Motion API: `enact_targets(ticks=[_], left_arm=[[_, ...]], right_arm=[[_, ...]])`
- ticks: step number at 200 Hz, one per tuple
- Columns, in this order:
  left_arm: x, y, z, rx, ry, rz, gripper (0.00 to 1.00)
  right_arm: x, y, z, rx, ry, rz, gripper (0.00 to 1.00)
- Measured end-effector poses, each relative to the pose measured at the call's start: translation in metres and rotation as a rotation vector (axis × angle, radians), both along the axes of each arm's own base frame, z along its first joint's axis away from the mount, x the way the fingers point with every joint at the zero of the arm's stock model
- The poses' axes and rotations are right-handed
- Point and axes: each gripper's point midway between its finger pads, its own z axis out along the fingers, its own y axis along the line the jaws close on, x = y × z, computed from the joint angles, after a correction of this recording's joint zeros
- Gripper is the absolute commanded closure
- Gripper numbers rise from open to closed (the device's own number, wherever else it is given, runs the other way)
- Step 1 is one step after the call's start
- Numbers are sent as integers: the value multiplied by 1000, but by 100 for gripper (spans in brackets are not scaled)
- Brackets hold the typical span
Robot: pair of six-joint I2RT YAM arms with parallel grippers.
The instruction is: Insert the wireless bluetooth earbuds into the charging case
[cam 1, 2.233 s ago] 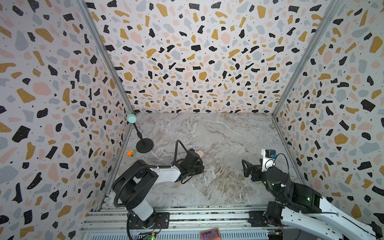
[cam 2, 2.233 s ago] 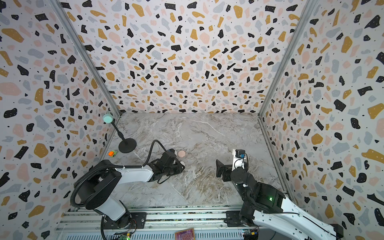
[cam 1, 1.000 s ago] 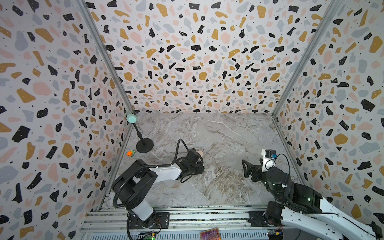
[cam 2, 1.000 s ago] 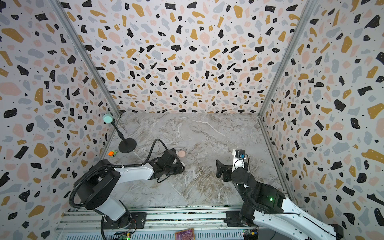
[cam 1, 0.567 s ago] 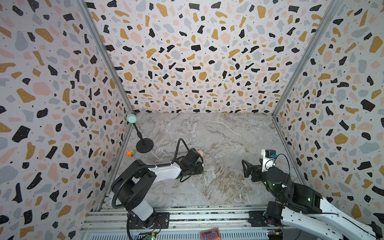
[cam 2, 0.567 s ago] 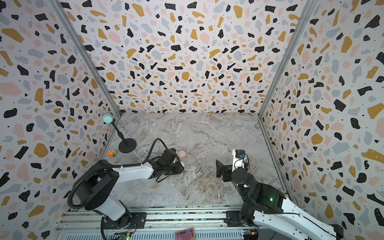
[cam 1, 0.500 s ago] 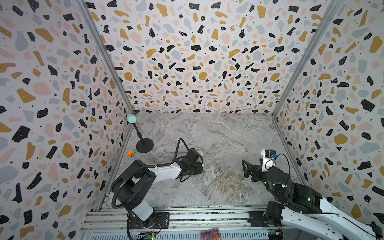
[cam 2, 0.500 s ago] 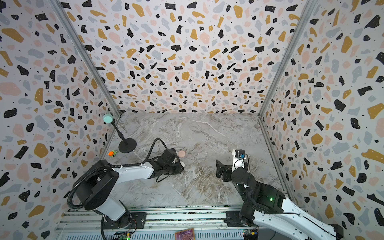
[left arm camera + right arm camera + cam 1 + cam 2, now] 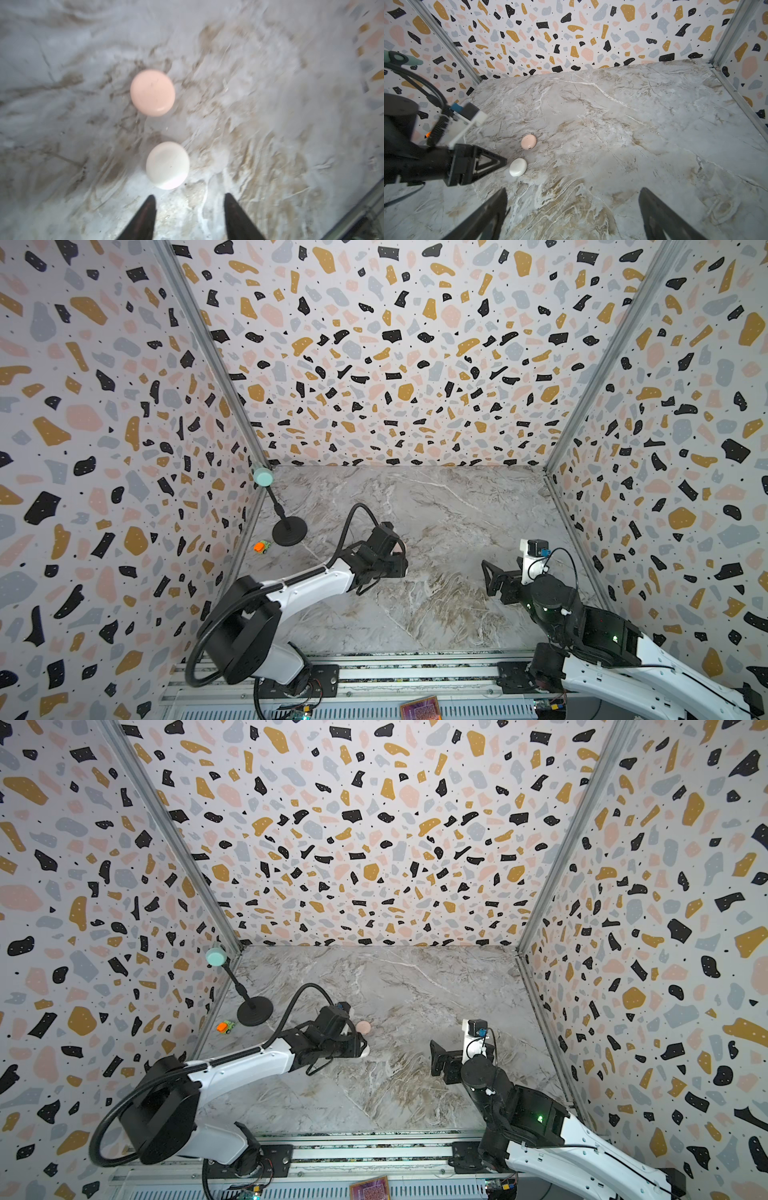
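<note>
Two round pebble-like charging cases lie shut on the marble floor: a pink case (image 9: 152,93) (image 9: 528,141) (image 9: 363,1027) and a white case (image 9: 168,165) (image 9: 518,167) just beside it. My left gripper (image 9: 188,199) (image 9: 399,564) is open, its tips a short way back from the white case and touching nothing. My right gripper (image 9: 572,191) (image 9: 488,576) is wide open and empty, low over the floor on the right, well away from both cases. The wireless bluetooth earbuds are out of view.
A black stand (image 9: 289,531) with a teal head (image 9: 263,477) is by the left wall, with a small orange toy car (image 9: 261,546) next to its base. Terrazzo walls close in three sides. A metal rail (image 9: 374,672) runs along the front.
The left gripper's jaws have come apart near the white case, and the left arm has clearly moved, its elbow swinging out to the left. The right arm has not moved.
</note>
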Motion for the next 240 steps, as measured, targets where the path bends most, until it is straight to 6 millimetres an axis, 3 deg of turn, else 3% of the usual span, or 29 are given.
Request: enact_targets(ticks=[8,11,14,39,60,75,94,119,138,162,193,240], left_arm=[[5,3,23,-9,-74,6,12],[7,5,31,-9,-101,9,3],[9,8,40,-8,-134,18,0],[17,43,95,22,-374,117,0],[15,85,114,65,-540,254,0],[11,118,108,123,-615,358,0],[11,158,91,226,-660,479,0],[18,204,73,346,-667,624,0],[20,232,67,412,-693,709,0],[21,265,54,483,-691,791,0],[27,296,39,538,-688,875,0],[30,314,-7,570,-651,849,0]], right_arm=[[2,-1,-3,-10,-1,-13,1],[3,-2,-4,-14,-2,-19,1],[4,-2,-5,-18,-2,-26,1],[17,-9,-20,-72,-35,-103,1],[32,-14,-46,-159,-96,-149,1],[45,-26,-69,-239,-121,-200,1],[69,-59,-89,-317,-111,-311,1],[100,-101,-93,-336,-108,-436,1],[109,-101,-96,-345,-176,-420,1],[120,-98,-120,-407,-185,-375,1],[131,-104,-139,-449,-197,-378,1],[137,-128,-127,-353,-290,-416,1]])
